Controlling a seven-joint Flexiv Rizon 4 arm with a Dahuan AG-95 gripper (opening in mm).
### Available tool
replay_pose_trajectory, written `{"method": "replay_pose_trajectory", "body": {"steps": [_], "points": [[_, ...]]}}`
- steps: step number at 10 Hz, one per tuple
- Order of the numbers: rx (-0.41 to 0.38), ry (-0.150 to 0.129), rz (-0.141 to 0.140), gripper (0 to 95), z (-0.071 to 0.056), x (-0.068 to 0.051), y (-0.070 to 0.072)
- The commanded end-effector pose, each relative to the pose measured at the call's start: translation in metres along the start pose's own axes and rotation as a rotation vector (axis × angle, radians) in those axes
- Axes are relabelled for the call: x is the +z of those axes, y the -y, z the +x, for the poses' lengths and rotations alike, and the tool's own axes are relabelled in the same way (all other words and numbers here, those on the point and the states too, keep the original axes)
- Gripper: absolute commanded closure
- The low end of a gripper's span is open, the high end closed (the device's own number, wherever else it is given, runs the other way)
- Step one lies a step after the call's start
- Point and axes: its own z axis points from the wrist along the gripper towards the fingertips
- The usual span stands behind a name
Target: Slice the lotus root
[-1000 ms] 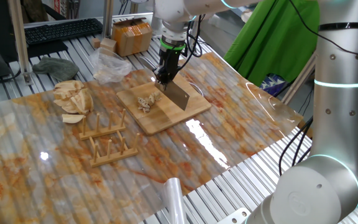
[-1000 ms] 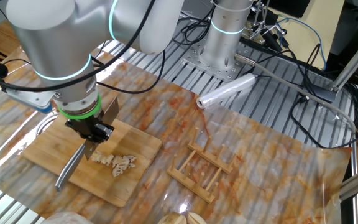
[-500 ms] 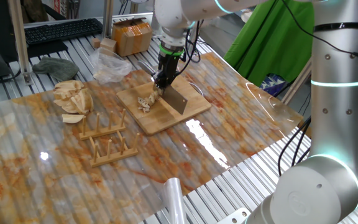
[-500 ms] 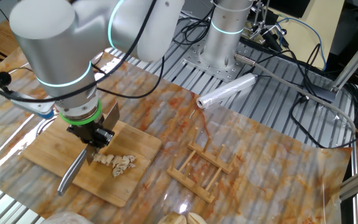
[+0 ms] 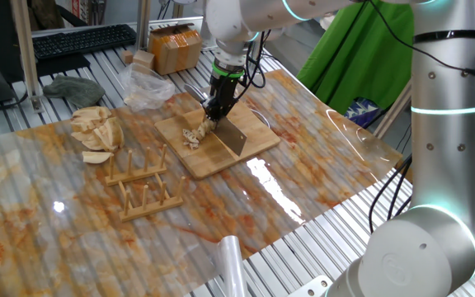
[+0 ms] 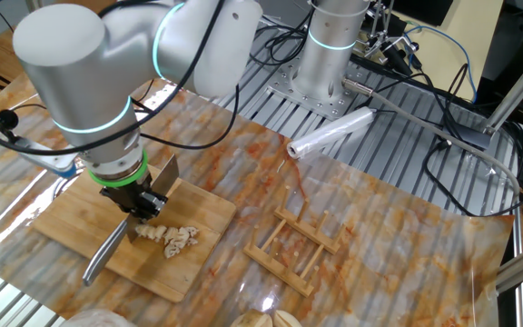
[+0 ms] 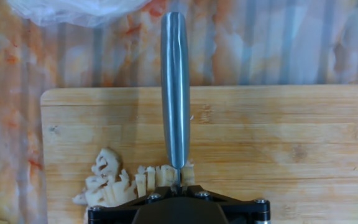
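Note:
The lotus root (image 5: 193, 135) lies as a few thin pale slices on the wooden cutting board (image 5: 246, 148); it also shows in the other fixed view (image 6: 172, 238) and in the hand view (image 7: 114, 183). My gripper (image 5: 213, 108) is shut on a steel cleaver (image 5: 233, 136), whose blade stands on edge at the right end of the slices. In the hand view the cleaver (image 7: 174, 93) runs straight up the middle, its edge down among the slices. The gripper (image 6: 143, 207) stands over the board (image 6: 62, 218).
A heap of pale wedges (image 5: 96, 130) lies left of the board. One wooden rack stands in front of it. A clear plastic bag (image 5: 145, 85) and a brown box (image 5: 174, 48) are behind. A plastic roll (image 6: 330, 134) lies near the arm's base.
The gripper with the cleaver has come down a little. The slices have stayed in place.

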Motion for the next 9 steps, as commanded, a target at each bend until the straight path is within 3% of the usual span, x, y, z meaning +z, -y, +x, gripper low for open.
{"method": "replay_pose_trajectory", "body": {"steps": [1, 6, 9], "points": [[0.008, 0.0, -0.01, 95.0, 0.001, 0.001, -0.002], [0.008, 0.001, -0.005, 95.0, 0.001, -0.008, -0.005], [0.009, -0.007, 0.01, 95.0, 0.004, -0.024, -0.005]]}}
